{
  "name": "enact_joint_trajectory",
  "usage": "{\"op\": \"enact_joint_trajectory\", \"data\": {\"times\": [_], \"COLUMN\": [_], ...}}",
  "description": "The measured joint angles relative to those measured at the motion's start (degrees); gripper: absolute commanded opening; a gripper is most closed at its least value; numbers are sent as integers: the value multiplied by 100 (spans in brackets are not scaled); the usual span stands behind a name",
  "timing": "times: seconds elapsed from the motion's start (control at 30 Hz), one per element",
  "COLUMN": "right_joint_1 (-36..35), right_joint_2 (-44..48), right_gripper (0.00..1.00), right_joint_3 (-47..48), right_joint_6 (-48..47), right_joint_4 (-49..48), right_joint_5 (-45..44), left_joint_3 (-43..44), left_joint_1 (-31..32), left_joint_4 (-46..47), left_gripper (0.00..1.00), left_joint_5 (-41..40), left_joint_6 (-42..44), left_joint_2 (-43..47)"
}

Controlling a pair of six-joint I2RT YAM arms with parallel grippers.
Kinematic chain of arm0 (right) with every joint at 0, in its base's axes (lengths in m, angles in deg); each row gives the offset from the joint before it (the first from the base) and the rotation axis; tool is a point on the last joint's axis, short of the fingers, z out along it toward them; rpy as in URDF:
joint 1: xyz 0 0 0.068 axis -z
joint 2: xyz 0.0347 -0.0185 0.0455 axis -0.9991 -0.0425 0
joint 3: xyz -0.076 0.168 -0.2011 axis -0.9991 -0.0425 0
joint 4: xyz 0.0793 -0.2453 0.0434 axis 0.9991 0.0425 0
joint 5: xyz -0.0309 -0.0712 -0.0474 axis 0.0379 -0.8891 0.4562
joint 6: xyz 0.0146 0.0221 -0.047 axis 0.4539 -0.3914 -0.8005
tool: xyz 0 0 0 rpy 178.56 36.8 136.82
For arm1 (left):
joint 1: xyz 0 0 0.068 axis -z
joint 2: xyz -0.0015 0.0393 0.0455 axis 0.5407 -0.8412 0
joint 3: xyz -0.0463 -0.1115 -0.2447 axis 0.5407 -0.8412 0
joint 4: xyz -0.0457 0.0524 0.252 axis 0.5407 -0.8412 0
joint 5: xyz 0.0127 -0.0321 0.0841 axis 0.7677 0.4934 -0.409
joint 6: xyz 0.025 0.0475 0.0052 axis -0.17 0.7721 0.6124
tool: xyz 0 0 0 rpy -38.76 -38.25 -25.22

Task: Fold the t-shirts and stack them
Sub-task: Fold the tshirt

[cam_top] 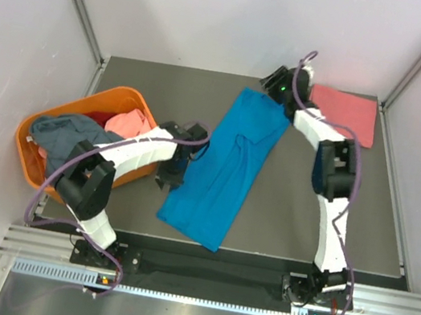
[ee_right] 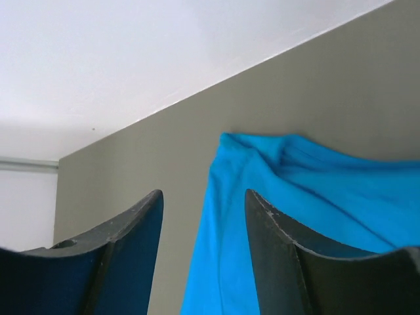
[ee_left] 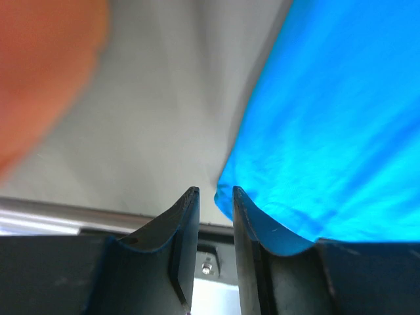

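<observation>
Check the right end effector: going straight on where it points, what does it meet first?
Probably the edge of the blue t-shirt, which lies ahead between the fingers of the right end effector, or the table right beside it. Depth is unclear here.

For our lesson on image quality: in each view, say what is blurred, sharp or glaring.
Left wrist: the orange basket is a soft blur, the blue t-shirt nearly glows. Right wrist: the end effector's fingers look crisp, wall washed pale. Top external: even light, all sharp.
</observation>
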Motion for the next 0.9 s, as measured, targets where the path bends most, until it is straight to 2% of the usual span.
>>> {"op": "enact_joint_trajectory", "data": {"times": [0.03, 0.1, 0.13, 0.17, 0.27, 0.33, 0.43, 0.7, 0.9], "right_joint_1": [94, 323, 470, 632, 1056, 1239, 1268, 1110, 1150], "right_joint_2": [457, 1320, 1703, 2065, 2715, 2811, 2634, 1353, 1095], "right_gripper": [53, 46, 40, 27, 7, 1, 0, 0, 0], "right_joint_3": [-424, -1132, -1390, -1661, -2072, -2129, -2109, -1753, -1572], "right_joint_6": [-13, -57, -101, -138, -365, -529, -837, -1392, -1585], "right_joint_4": [20, 170, 197, 186, 258, 354, 662, 1576, 1818], "right_joint_5": [7, -13, -35, -61, -168, -264, -350, -337, -468], "left_joint_3": [168, 459, 538, 614, 658, 656, 619, 380, 260], "left_joint_1": [0, -2, 0, 0, 2, 4, 4, 9, 9], "left_joint_4": [-22, -22, -11, 2, 61, 114, 258, 385, 396], "left_gripper": [33, 33, 33, 33, 33, 33, 33, 33, 33], "left_joint_5": [-85, -229, -247, -247, -140, 26, 256, 382, 385], "left_joint_6": [22, 83, 107, 157, 302, 404, 511, 726, 791], "left_joint_2": [37, 96, 125, 162, 234, 258, 334, 597, 599]}}
